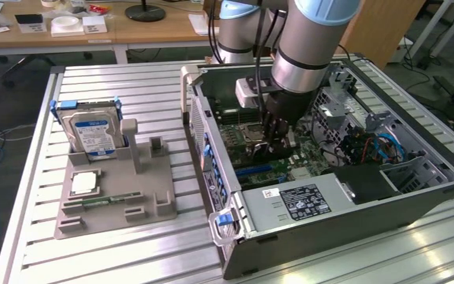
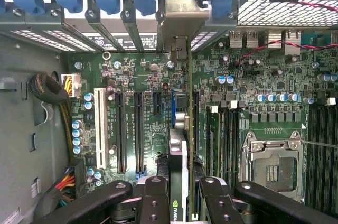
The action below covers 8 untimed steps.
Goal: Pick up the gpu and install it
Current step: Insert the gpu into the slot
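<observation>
1. The arm reaches down into the open computer case [image 1: 330,201] on the desk [image 1: 132,83]; the gripper [image 1: 278,139] hangs low over the motherboard [image 2: 132,76].
2. The fingers [image 2: 156,197] are pinched narrow on the gpu [image 2: 178,150], one on each face; gripped that way, the card stands on edge, its lower edge toward the slots.
3. Its silver bracket [image 2: 182,18] points at the rear openings of the case, likely so it lines up with a bay; whether the card is seated cannot be told.
4. On the grey holder [image 1: 116,201], the hard drive [image 1: 91,133] and memory stick [image 1: 101,200] sit well apart from the work.
</observation>
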Each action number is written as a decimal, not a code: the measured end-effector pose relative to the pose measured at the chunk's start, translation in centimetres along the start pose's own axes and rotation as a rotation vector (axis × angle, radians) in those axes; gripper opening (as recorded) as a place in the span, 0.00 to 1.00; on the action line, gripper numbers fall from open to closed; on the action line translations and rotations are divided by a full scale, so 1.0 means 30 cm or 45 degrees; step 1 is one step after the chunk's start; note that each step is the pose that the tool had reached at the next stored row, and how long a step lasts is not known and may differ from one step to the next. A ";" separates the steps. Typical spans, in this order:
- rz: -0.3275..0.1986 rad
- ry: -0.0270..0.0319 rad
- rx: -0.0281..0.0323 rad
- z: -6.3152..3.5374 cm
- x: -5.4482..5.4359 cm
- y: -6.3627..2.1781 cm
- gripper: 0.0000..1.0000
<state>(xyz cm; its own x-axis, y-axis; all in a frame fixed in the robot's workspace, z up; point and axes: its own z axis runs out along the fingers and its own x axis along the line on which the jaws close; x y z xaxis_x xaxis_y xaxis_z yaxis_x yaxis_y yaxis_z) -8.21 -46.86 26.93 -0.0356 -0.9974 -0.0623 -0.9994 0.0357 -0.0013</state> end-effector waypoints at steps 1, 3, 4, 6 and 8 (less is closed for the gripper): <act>0.000 -0.0001 0.0002 0.000 0.000 0.001 0.27; 0.000 -0.0001 0.0003 0.002 0.000 0.004 0.27; 0.000 0.0000 0.0001 0.005 0.001 0.006 0.27; 0.000 -0.0001 -0.0001 0.012 0.001 0.008 0.27; 0.000 0.0001 0.0000 0.016 0.001 0.008 0.27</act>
<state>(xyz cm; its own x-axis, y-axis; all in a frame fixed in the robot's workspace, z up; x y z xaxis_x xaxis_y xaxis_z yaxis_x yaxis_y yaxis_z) -8.45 -46.86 26.45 -0.0354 -0.9974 -0.0622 -0.9994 0.0356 -0.0014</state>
